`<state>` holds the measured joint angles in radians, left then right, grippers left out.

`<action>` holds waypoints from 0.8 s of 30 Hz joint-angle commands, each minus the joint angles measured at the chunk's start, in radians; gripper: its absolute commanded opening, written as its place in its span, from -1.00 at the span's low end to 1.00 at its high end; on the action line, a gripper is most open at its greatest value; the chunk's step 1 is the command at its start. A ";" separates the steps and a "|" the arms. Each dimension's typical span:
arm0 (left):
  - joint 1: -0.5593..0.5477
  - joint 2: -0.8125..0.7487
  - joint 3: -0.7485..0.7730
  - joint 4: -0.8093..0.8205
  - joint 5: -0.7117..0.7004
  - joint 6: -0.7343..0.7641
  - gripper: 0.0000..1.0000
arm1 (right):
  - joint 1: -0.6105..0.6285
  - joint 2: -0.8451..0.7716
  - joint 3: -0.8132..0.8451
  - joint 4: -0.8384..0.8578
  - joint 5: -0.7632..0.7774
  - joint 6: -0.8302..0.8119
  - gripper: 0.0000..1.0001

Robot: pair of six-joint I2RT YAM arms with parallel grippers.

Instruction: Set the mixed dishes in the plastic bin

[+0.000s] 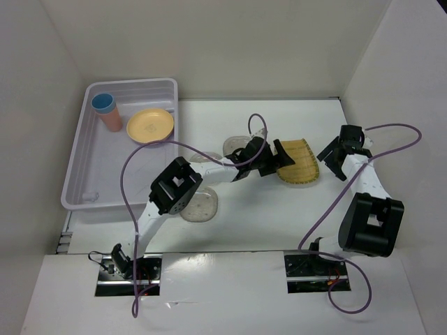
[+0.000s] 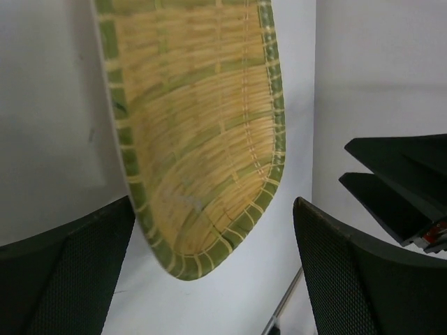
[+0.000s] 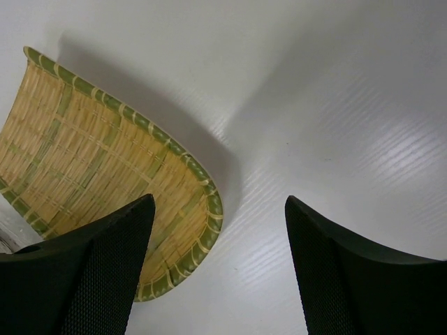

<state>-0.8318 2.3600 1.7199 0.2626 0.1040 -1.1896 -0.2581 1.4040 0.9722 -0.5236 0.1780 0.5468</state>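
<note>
Closest: one clear saucer flat on the desk, half under the left arm. Further out, mid desk: yellow woven plate, not in the bin yet. Left pincer wide open, pointed at its left edge, holding nothing. Right pincer open too, just right of the plate, empty. Second clear saucer just behind the left pincer. Far left: plastic bin, with orange-yellow plate, salmon cup and blue cup inside already. Three in, at least three left. No lavender bowl in sight. Next job, likely: grab the woven plate.
</note>
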 commanded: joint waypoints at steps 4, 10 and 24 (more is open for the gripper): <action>-0.021 0.041 0.037 0.009 -0.070 -0.085 0.90 | -0.007 -0.010 0.039 0.065 -0.035 -0.027 0.59; -0.021 0.059 0.004 0.050 -0.108 -0.131 0.65 | -0.007 -0.029 0.028 0.074 -0.045 -0.027 0.59; -0.039 0.108 0.058 0.075 -0.214 -0.163 -0.52 | -0.007 -0.068 0.019 0.083 -0.064 -0.018 0.59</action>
<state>-0.8654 2.4538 1.7416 0.3054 -0.0719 -1.3453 -0.2581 1.3693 0.9783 -0.4801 0.1181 0.5331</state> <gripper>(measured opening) 0.271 0.799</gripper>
